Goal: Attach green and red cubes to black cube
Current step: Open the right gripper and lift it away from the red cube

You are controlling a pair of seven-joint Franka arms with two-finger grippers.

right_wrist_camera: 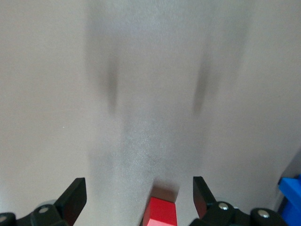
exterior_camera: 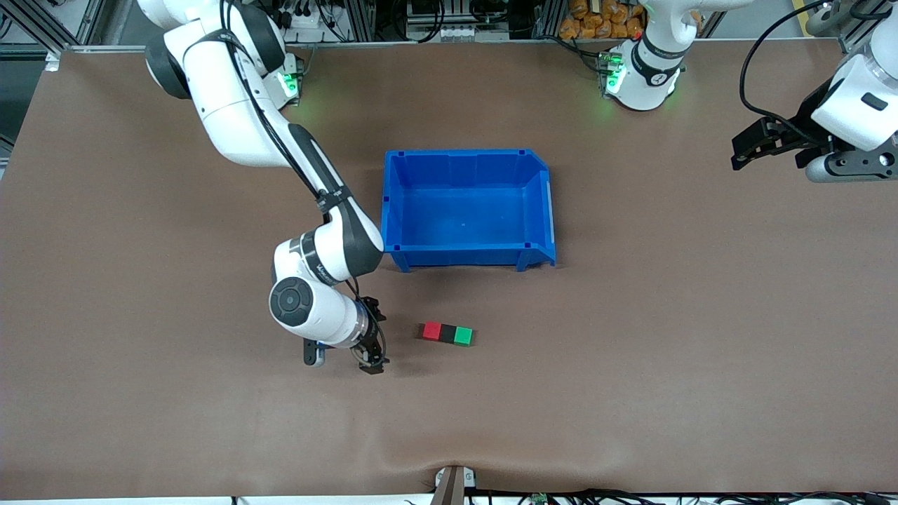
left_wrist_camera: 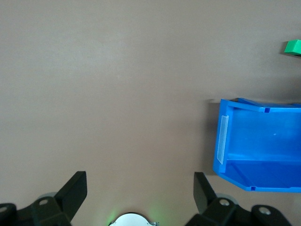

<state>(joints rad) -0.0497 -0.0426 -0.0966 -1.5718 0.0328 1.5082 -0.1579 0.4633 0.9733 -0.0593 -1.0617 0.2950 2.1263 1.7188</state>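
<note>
Brown matte table covering carries the whole scene, inspected here from the right arm's end across to the left arm's end. The right gripper sits low over the table just beside the row of cubes, toward the right arm's end of it, jaws spread wide and holding nothing; its wrist view shows the small bright red plastic cube lying on the table below its open fingers.

The three cubes already lie in one row, touching: red, then the small matte black cube in the middle, then the small bright green plastic cube. The row rests nearer the front camera than the open-topped blue plastic bin, and apart from it. Judged from this layout, the attaching looks done (whether the joints are firm cannot be told).

The left gripper waits, raised over the table's edge at the left arm's end, jaws likewise open and empty.

Risks from here:
- A sideways drift of the right gripper could clip the red cube and shove or split the row, since the gripper is just beside the row.
- Closing on the red cube alone and lifting could peel it off the black cube if the bond is weak.
- A lift that is not straight up could drag the row toward the bin.
</note>
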